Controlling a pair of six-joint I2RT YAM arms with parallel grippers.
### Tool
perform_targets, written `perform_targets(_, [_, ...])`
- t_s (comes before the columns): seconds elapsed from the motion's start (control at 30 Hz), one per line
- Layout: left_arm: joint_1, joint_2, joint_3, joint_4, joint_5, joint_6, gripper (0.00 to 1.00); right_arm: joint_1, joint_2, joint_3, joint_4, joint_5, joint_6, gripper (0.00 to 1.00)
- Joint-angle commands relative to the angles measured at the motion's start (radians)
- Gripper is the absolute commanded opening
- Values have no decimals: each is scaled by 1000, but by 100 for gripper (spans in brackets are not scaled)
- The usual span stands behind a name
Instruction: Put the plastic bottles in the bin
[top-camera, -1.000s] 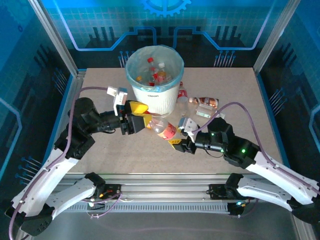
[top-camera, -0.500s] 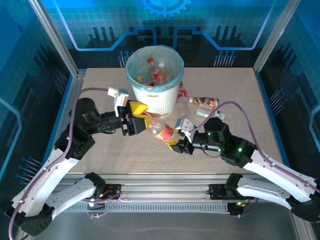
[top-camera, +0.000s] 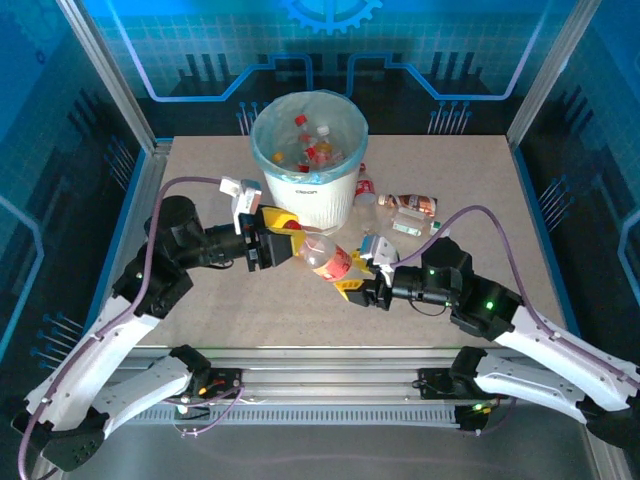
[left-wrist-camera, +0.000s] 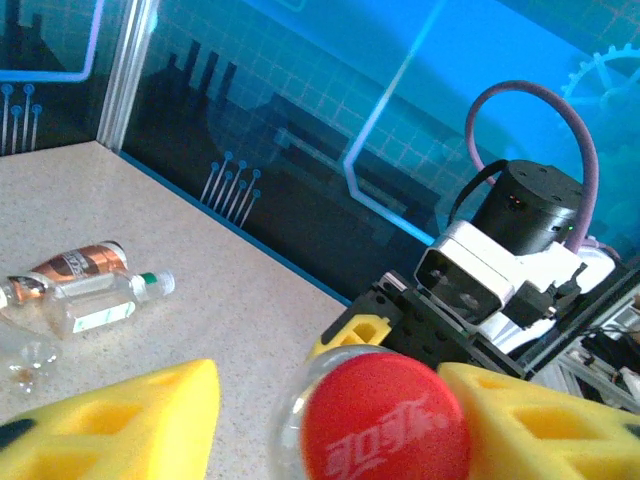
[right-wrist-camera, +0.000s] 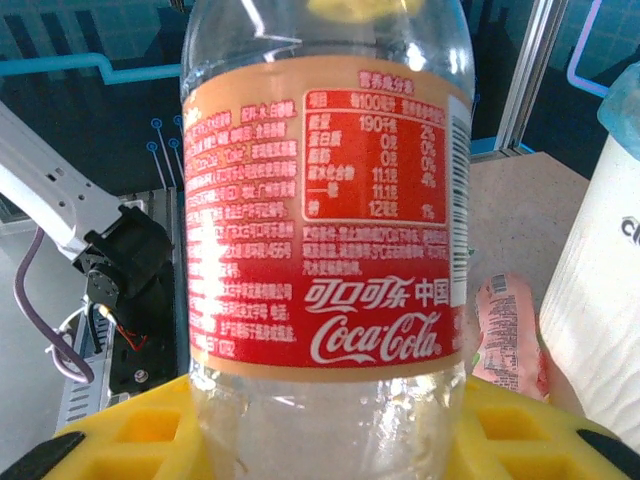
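Note:
A clear plastic bottle (top-camera: 326, 258) with a red label lies in the air between both arms, in front of the bin (top-camera: 309, 190). My right gripper (top-camera: 352, 285) is shut on its lower body (right-wrist-camera: 325, 250), with the yellow fingers (right-wrist-camera: 120, 435) pressed against both sides. My left gripper (top-camera: 283, 237) is open around the red cap (left-wrist-camera: 385, 425). One finger (left-wrist-camera: 530, 420) is against the cap and the other (left-wrist-camera: 120, 425) stands apart from it. The white bin, lined with a teal bag, holds several bottles (top-camera: 308, 148).
To the right of the bin, a pink bottle (top-camera: 365, 187), a brown one (top-camera: 415, 203) and a clear one (top-camera: 405, 225) lie on the table. The brown bottle (left-wrist-camera: 72, 263) and the clear one (left-wrist-camera: 100, 308) lie side by side. The bin wall (right-wrist-camera: 600, 290) is close behind the held bottle.
My left gripper's jaws have narrowed around the cap. The right arm has shifted slightly with the bottle still in its grip.

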Motion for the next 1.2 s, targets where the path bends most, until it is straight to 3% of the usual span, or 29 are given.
perform_targets(0.0, [-9, 0, -10, 17, 39, -16, 49, 15, 6, -8, 68, -15, 12, 43])
perform_targets(0.07, [-9, -2, -10, 27, 37, -20, 39, 15, 18, -10, 65, -17, 11, 43])
perform_targets(0.23, [-8, -7, -13, 70, 8, -57, 27, 17, 24, -21, 67, -8, 20, 46])
perform_targets(0.37, [-8, -6, -9, 108, -70, -87, 0, 20, 16, -16, 59, 51, 25, 61])
perform_targets(0.5, [-8, 4, 35, 95, -201, -72, 0, 21, 12, 14, 13, 165, 37, 73])
perform_targets(0.73, [-7, 154, 325, -65, -484, 92, 0, 19, 2, 67, -104, 421, 1, 77])
perform_targets(0.87, [-4, 306, 507, -117, -642, 221, 0, 10, -14, 82, -111, 482, -53, 79])
perform_targets(1.17, [74, 700, 941, -178, -698, 354, 0, -93, -10, 133, -159, 495, -163, 81])
